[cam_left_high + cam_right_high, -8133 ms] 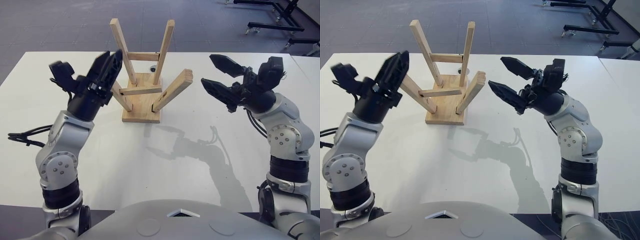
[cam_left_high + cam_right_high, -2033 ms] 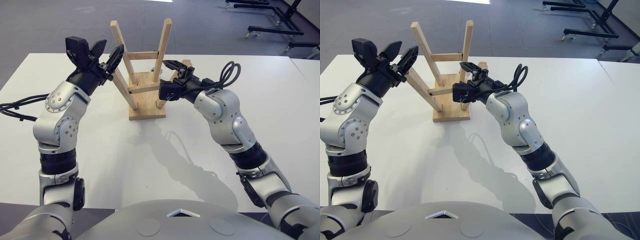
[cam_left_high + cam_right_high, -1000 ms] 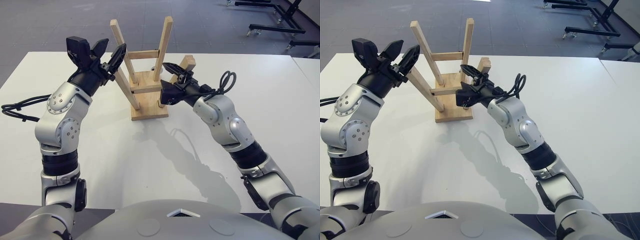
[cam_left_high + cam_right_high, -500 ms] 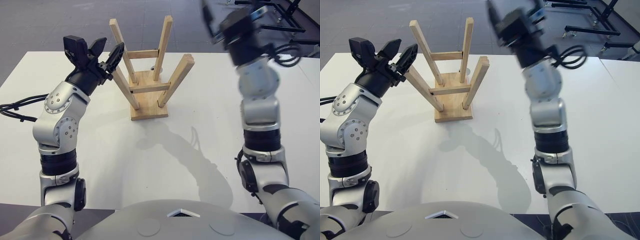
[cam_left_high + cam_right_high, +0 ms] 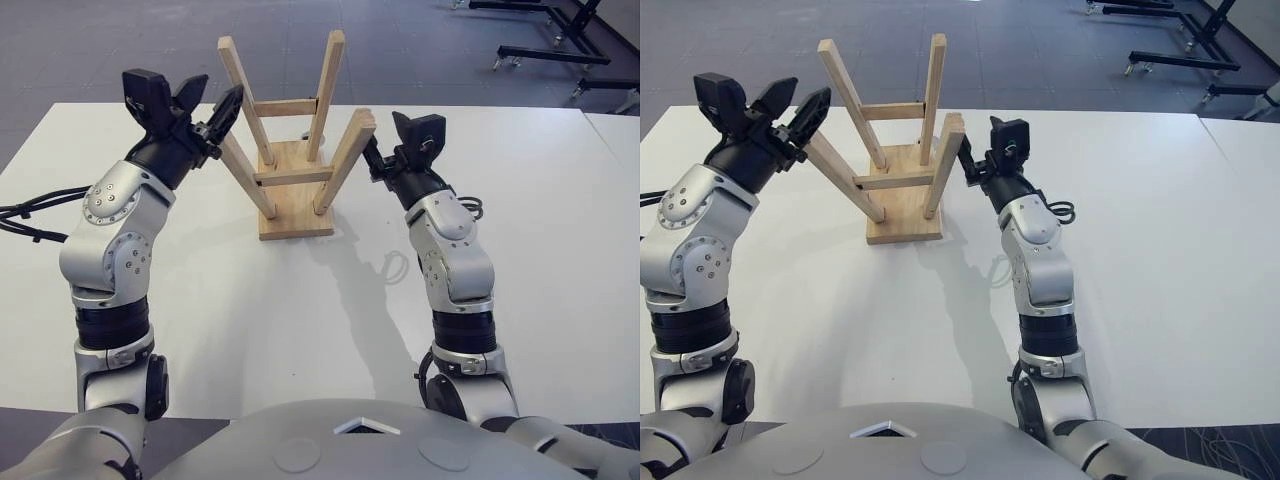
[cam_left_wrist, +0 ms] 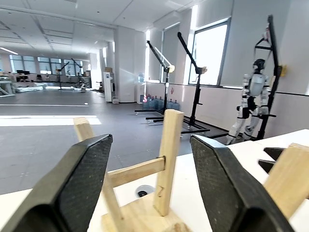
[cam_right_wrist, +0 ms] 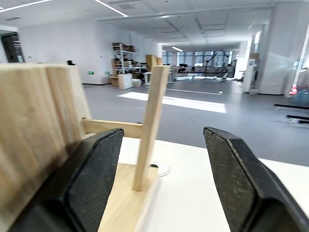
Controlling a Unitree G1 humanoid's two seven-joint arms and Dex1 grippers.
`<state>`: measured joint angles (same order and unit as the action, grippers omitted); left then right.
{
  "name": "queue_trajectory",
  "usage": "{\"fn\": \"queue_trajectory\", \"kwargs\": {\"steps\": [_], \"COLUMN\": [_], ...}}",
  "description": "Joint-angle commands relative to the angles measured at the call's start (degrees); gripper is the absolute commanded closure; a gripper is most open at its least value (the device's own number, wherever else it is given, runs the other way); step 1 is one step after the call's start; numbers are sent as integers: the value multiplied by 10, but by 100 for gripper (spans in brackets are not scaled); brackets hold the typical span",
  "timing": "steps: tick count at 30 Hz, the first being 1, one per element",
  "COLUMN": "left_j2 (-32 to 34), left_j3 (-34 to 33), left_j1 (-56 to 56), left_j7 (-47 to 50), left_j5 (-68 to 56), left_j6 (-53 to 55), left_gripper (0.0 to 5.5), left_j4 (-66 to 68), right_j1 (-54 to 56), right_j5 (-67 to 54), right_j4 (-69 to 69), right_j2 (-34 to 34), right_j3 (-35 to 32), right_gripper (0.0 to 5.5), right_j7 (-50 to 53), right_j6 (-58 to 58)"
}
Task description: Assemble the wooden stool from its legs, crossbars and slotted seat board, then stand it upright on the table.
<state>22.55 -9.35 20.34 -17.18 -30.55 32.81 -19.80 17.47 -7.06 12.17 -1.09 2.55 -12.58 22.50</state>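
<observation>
Overhead, stool (image 5: 291, 176) inverted on table (image 5: 560, 210), wrist cams show L gripper (image 6: 150, 144), R gripper (image 7: 164, 133) jaws apart

Your two head eyes look forward and down on the table (image 5: 560, 250) from above the arms, sharing the whole scene, with the upturned stool (image 5: 295, 215) at mid-distance; your left wrist camera sits low and close, looking level through the left gripper (image 6: 150, 137) at the stool; your right wrist camera looks level through the right gripper (image 7: 163, 130) from the opposite side, one leg (image 7: 34, 145) right against it.
</observation>
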Motion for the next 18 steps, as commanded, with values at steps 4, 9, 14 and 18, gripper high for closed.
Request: {"fn": "queue_trajectory", "kwargs": {"steps": [4, 9, 14, 18], "left_j2": [-29, -51, -83, -105], "left_j3": [50, 76, 109, 119], "left_j1": [-8, -4, 19, 22], "left_j7": [-9, -19, -22, -23], "left_j5": [8, 5, 15, 24], "left_j6": [20, 18, 12, 5], "left_gripper": [256, 256, 256, 256], "left_j4": [24, 19, 31, 36], "right_j1": [22, 39, 46, 47], "right_j5": [-1, 12, 5, 13], "right_j4": [-8, -26, -31, -33], "right_j2": [-28, -19, -3, -4], "right_j3": [86, 92, 122, 128], "right_gripper": [244, 244, 244, 244], "right_j7": [-68, -56, -75, -80], "right_j6": [40, 36, 44, 44]}}
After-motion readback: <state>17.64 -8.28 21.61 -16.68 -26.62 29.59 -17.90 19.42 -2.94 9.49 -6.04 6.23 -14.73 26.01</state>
